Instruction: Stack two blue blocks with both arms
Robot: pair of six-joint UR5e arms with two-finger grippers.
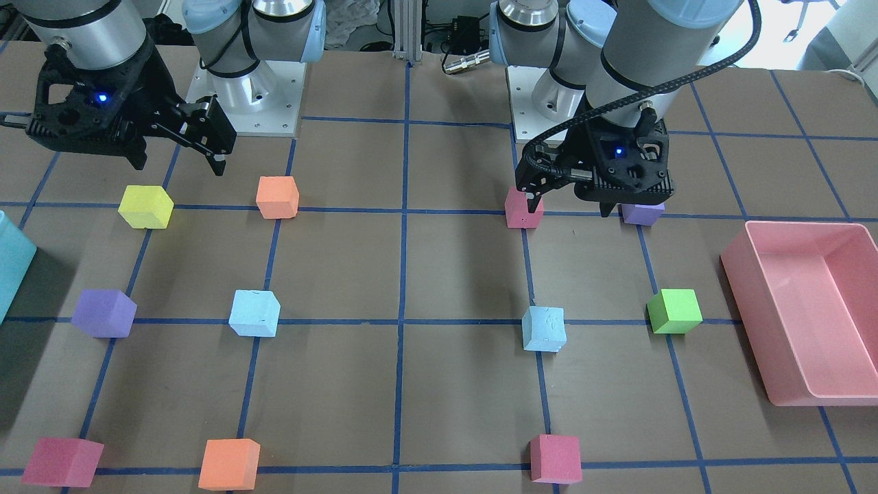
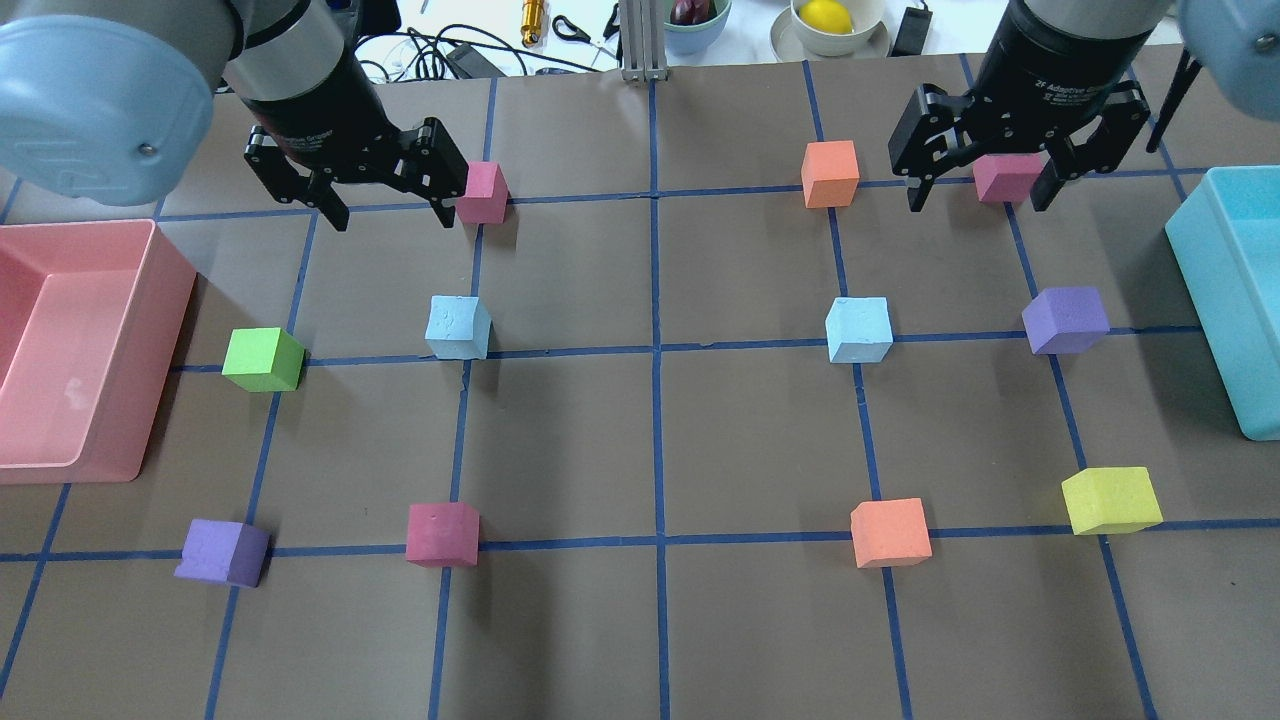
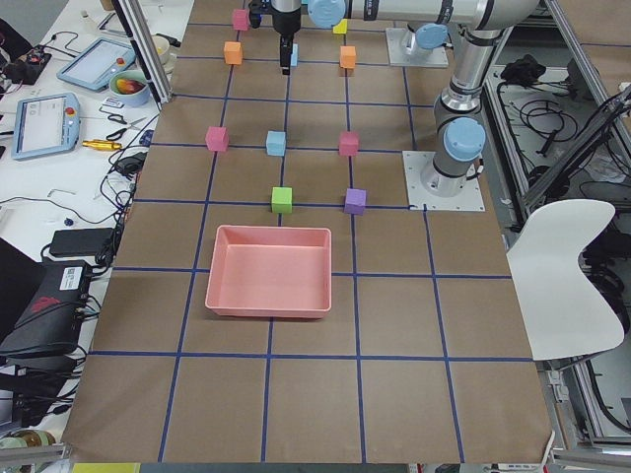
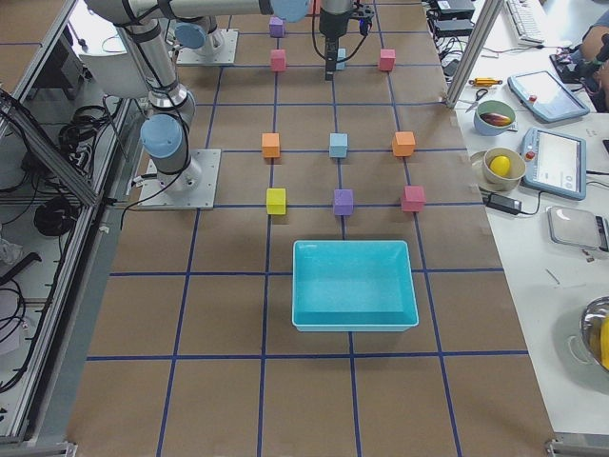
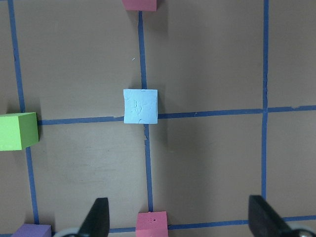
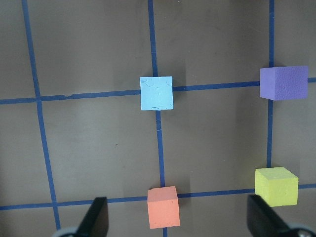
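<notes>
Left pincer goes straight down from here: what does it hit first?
Probably the bare table: the left pincer hangs open above the gap between the blue block and the pink cube nearest the robot. Depth unclear. The blue block lies farther out.

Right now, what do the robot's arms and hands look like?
The left arm and right arm are round silver-grey tubes with light blue joint caps. The left gripper and right gripper are black, each with two fingers and a small blue light. A braided black cable runs along the left arm.
</notes>
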